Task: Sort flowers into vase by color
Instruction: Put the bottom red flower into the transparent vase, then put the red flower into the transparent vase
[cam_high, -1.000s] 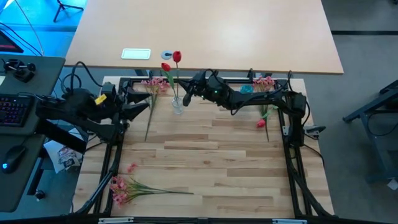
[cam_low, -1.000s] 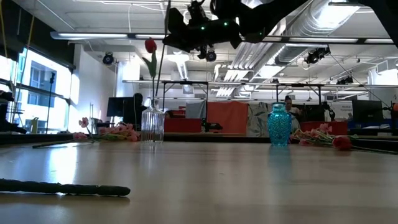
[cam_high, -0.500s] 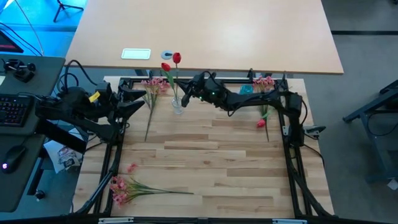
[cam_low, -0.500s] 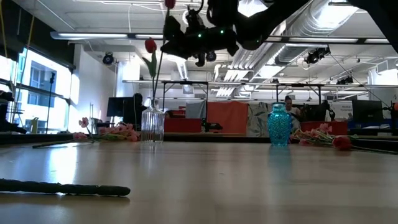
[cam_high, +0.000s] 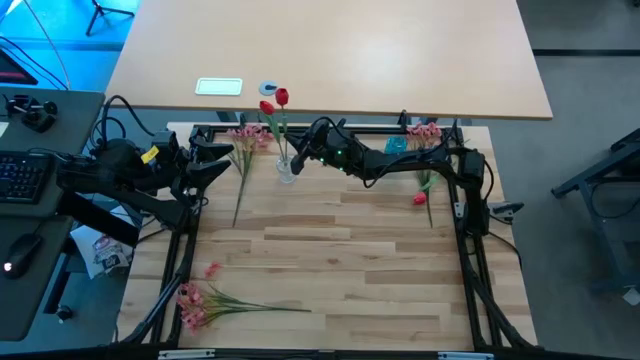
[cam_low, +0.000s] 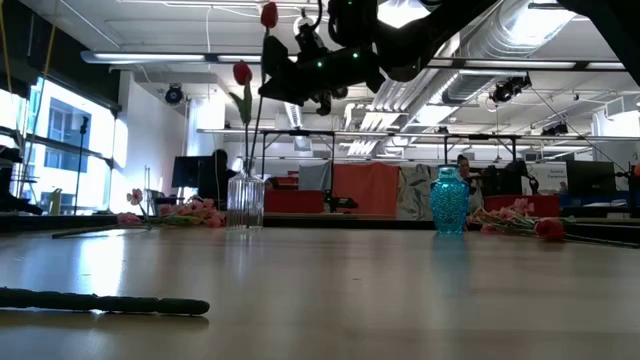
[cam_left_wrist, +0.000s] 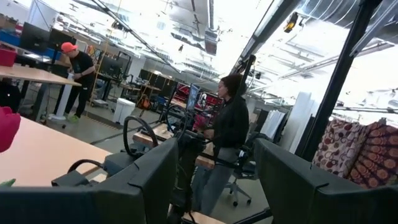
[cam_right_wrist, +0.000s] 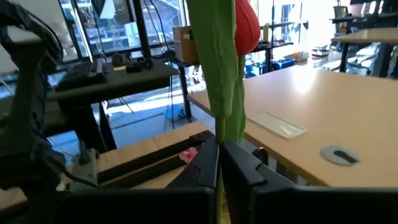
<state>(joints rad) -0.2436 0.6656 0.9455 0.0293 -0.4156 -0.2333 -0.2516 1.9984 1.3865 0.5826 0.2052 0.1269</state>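
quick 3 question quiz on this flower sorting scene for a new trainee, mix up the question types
1. True or false: the right gripper is shut on a red tulip's stem over the clear glass vase.
2. Which flowers lie beside the teal vase in the low view? A) only pink sprays B) pink sprays and a red tulip C) none
3. Fill in: the left gripper waits at the table's ____ edge, beside a pink spray.

Key: 1 true; 2 B, pink sprays and a red tulip; 3 left.
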